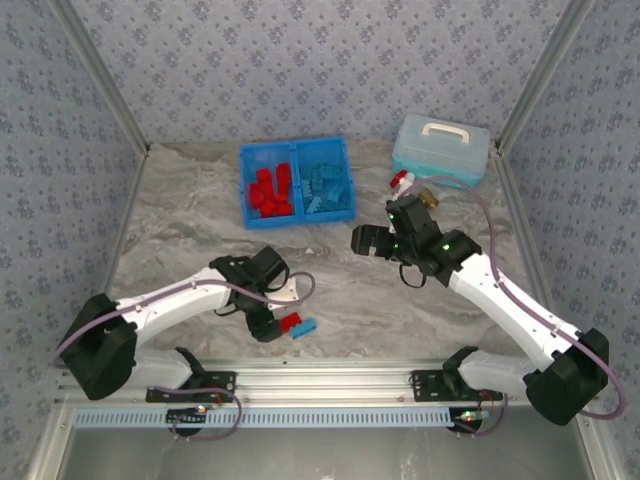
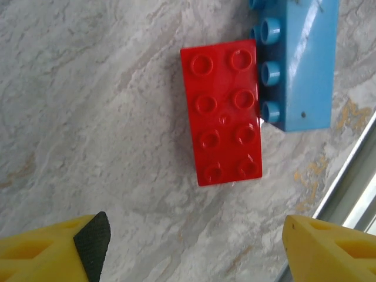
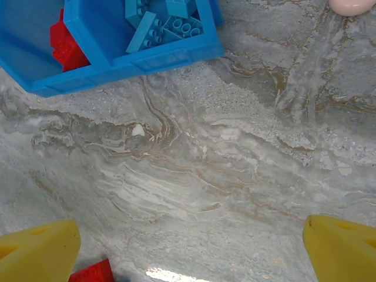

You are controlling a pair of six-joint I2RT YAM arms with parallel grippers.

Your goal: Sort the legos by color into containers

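Legos still loose number 2: a red brick [image 2: 222, 111] and a light blue brick [image 2: 299, 64] lie against each other on the marble table [image 2: 88, 117], just ahead of the left gripper [image 2: 197, 244], whose fingers stand wide apart and empty. The right gripper [image 3: 191, 247] is likewise spread. Ahead of it, the blue tray [image 3: 141, 61] holds red legos [image 3: 61, 41] in 1 compartment and blue legos [image 3: 158, 23] in the other.

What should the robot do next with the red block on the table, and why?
Probably lower the left gripper onto the red brick and close: its jaws are open just short of it, it lies flat against a blue brick, and the left compartment of the tray already holds red bricks.
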